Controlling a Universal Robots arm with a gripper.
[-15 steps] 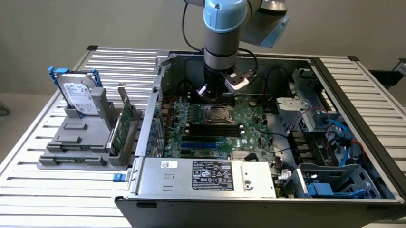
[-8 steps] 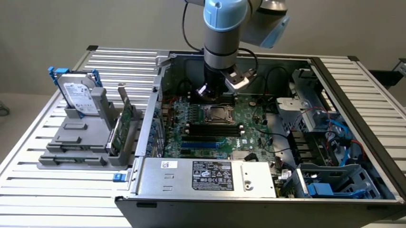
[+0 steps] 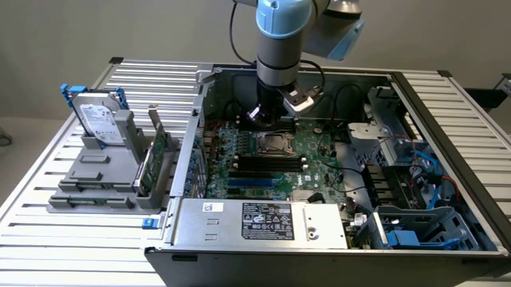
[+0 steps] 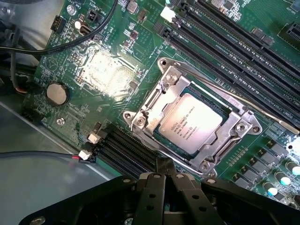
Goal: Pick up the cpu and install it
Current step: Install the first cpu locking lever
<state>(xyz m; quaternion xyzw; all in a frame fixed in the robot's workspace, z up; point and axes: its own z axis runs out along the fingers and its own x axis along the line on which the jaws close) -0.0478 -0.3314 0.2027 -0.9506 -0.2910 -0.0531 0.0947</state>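
The cpu (image 4: 190, 122), a silvery square chip with printed text, lies flat inside the metal-framed motherboard socket (image 4: 154, 101). In the exterior view the socket (image 3: 274, 143) sits mid-board inside the open computer case. My gripper (image 4: 164, 169) is shut with nothing between its fingers, its tips together just beside the socket frame's edge and off the chip. In the exterior view the gripper (image 3: 267, 118) hangs low over the board just behind the socket.
Black memory slots (image 3: 267, 161) run beside the socket. Black cables (image 4: 56, 44) cross the board near a coin battery (image 4: 57, 93). The power supply (image 3: 264, 221) fills the case front. A hard drive (image 3: 100, 122) stands in a grey holder outside the case.
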